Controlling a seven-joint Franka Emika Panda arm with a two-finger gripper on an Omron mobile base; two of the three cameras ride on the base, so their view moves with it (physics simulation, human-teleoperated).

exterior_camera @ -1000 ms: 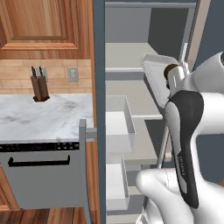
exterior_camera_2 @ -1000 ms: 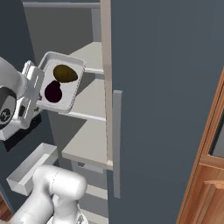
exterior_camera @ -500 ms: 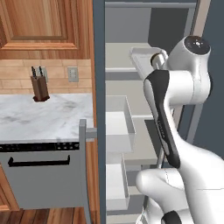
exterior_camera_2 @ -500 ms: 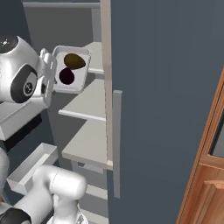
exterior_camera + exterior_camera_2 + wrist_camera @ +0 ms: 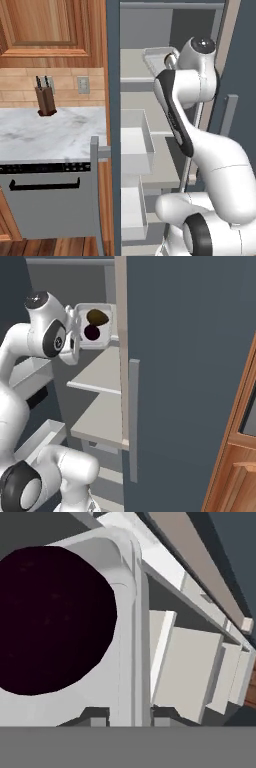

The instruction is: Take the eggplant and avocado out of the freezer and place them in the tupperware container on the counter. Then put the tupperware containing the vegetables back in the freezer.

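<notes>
My gripper (image 5: 75, 326) is shut on the rim of the tupperware container (image 5: 103, 342), holding it tilted inside the open freezer (image 5: 99, 374) just above the upper shelf. In the container lie the olive-brown avocado (image 5: 97, 317) and, below it, the dark purple eggplant (image 5: 91, 332). In the hand view the eggplant (image 5: 50, 617) looms large on the left, and the container's pale rim (image 5: 133, 617) runs down between my fingertips (image 5: 96, 715). From the left base view the container (image 5: 159, 56) shows edge-on beside my hand. The marble counter (image 5: 50, 131) lies to the left.
A brown knife block (image 5: 45, 98) stands at the back of the counter, above a grey dishwasher front (image 5: 50, 200). Pale bins jut from the inside of the freezer door beside the shelves. The open freezer door (image 5: 190, 366) stands on the left, with wooden cupboards (image 5: 55, 30) above the counter.
My arm has lifted and swung the tupperware, with both vegetables in it, up and deeper into the freezer, level with the upper shelf. The grip stayed shut.
</notes>
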